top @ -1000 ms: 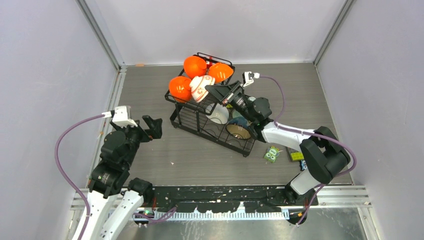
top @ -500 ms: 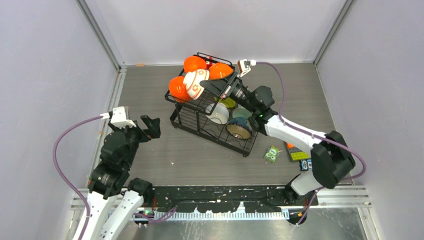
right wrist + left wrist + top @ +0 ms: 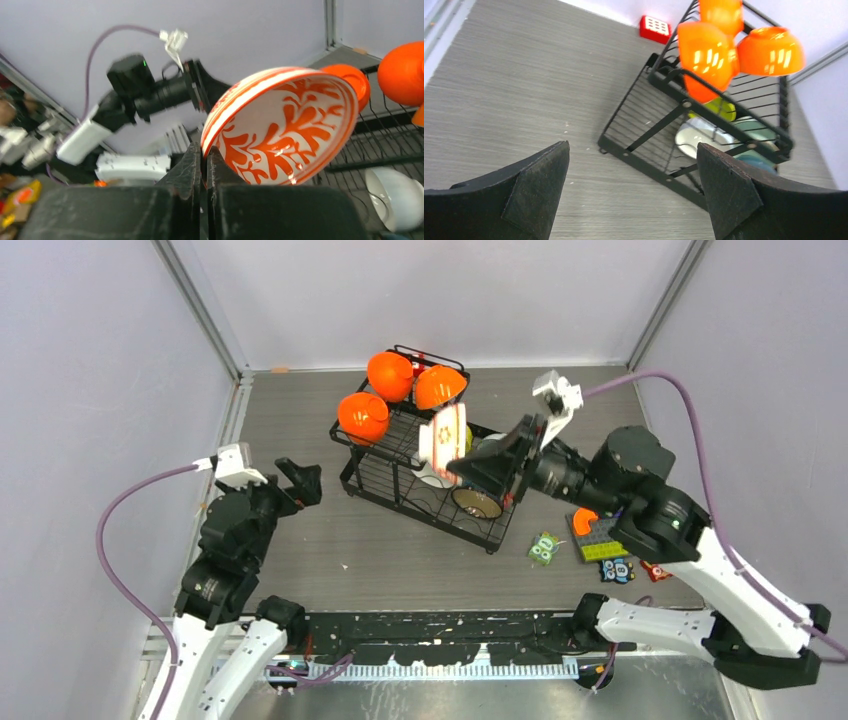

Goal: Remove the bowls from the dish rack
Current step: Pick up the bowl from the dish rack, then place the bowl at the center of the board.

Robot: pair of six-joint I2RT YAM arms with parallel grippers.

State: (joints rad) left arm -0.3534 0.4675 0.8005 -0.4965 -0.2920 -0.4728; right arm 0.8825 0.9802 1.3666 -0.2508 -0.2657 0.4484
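Rt arm has swung back from the upper tier since the earlier top view, and the patterned bowl [image 3: 443, 436] has come away from the orange bowls [image 3: 390, 373]. It now hangs on edge over the near-right part of the dish rack [image 3: 420, 515]. Lt arm has barely shifted.

**Hands.** Right gripper [image 3: 206, 155] is pressed together on the patterned bowl's rim in a thin edge pinch, with the bowl's inside facing the wrist cam. Left gripper [image 3: 631, 150] is spread wide and holds nothing. It hovers over bare table [image 3: 300, 390], well apart from the rack's left end.

**Task items.**
- Three orange bowls sit on the upper tier.
- Lower tier holds a white bowl [image 3: 696, 140], a lime-yellow bowl [image 3: 719, 107], a pale mint bowl [image 3: 754, 127] and a dark bowl w/ tan inside [image 3: 477, 502].

**Step in hand (judgement).** Carry the held bowl clear and set it on the table.
- Grip is on the rim only, so slow travel and a steady wrist are advised.
- Clear the wires before moving sideways.
- Turn the bowl level before release.
- Keep away from the owl card [image 3: 545, 548] and toy block [image 3: 600, 540] at right.

**Not verifiable.**
- How deep the rim sits in the jaws can't be told.
- Rt gripper and held bowl mask part of the lower tier from above, so the count there is uncertain.
- Rt wrist background is blurred.
- Lt wrist view crops the topmost orange bowl.
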